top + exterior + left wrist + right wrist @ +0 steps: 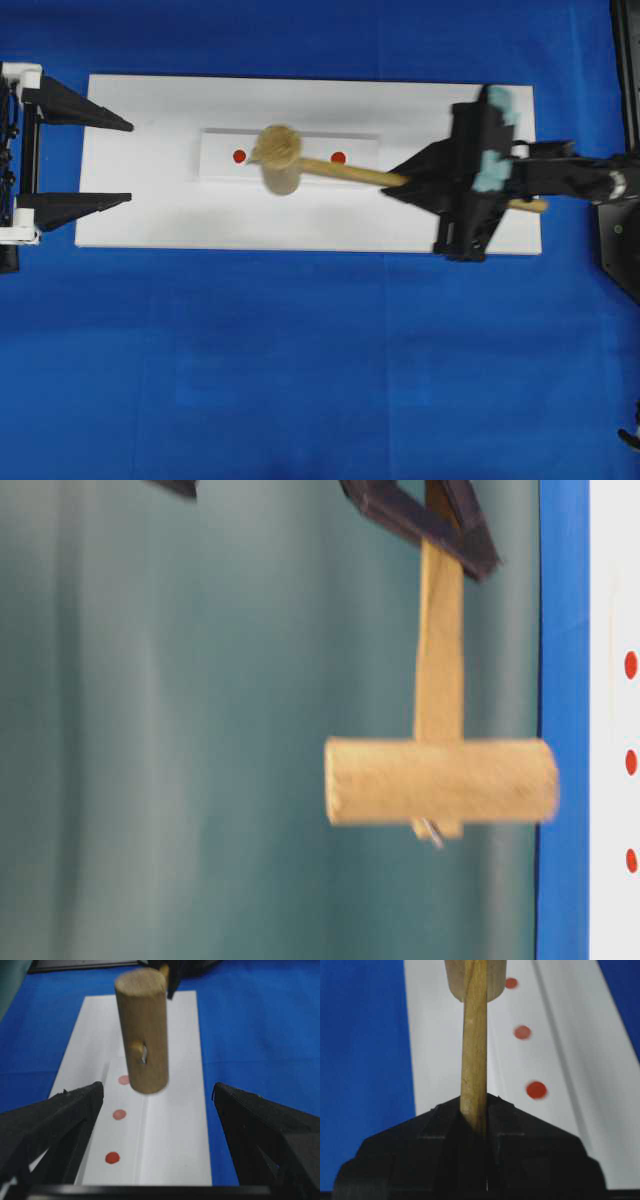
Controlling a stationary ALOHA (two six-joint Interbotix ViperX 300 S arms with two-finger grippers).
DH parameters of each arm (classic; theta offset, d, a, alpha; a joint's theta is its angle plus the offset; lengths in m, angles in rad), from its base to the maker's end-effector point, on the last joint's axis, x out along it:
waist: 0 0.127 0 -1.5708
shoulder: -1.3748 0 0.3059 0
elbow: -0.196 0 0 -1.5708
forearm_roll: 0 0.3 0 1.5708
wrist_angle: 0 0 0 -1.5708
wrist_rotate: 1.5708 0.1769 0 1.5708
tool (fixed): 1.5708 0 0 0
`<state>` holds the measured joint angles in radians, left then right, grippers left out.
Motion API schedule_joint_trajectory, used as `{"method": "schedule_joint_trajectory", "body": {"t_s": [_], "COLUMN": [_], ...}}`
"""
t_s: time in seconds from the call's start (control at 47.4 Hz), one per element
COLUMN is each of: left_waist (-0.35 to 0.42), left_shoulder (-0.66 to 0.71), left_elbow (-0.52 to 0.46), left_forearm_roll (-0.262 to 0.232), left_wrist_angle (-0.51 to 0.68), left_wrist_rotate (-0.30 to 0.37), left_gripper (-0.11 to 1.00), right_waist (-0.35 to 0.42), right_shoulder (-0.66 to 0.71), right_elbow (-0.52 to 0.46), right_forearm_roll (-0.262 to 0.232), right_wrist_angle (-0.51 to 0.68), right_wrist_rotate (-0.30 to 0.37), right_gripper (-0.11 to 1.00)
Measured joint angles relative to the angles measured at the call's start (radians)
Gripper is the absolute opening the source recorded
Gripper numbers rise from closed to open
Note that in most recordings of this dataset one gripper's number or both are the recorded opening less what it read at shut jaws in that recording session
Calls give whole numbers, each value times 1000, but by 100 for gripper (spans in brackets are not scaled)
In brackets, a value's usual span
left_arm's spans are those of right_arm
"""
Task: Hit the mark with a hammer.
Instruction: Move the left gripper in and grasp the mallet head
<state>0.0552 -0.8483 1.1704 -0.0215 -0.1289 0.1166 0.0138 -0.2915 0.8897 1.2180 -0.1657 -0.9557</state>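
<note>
The hammer's thick wooden head (280,158) hangs in the air over the middle of a white strip (360,140) bearing three red marks. Two marks (239,156) (338,157) show overhead; the head covers the middle one. My right gripper (395,185) is shut on the hammer's handle (474,1050), which runs up from between its fingertips (475,1102). All three marks (522,1032) lie to the right of the handle in the right wrist view. My left gripper (130,162) stands wide open at the board's left end, holding nothing, with the hammer head (142,1035) ahead of it (157,1097).
The white board (150,210) lies on a blue cloth (300,350). The strip has a raised long edge (145,1150) beside the marks. The table-level view shows the hammer (440,780) against a grey-green backdrop, the board (612,900) at its right edge.
</note>
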Motion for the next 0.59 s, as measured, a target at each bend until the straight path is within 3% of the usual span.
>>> {"method": "schedule_joint_trajectory", "body": {"t_s": [0.358, 0.59], "left_waist": [0, 3], "left_shoulder": [-2, -2], "left_elbow": [0, 2], "left_forearm_roll": [0, -2], "left_wrist_angle": [0, 0], "left_wrist_rotate": [0, 0], "left_gripper": [89, 89], "right_waist": [23, 23], "right_shoulder": [164, 198], "right_elbow": [-172, -212], "right_forearm_roll": [-29, -38], "right_wrist_angle": [5, 11], "right_wrist_rotate": [-2, 0], "right_gripper": [2, 2]}}
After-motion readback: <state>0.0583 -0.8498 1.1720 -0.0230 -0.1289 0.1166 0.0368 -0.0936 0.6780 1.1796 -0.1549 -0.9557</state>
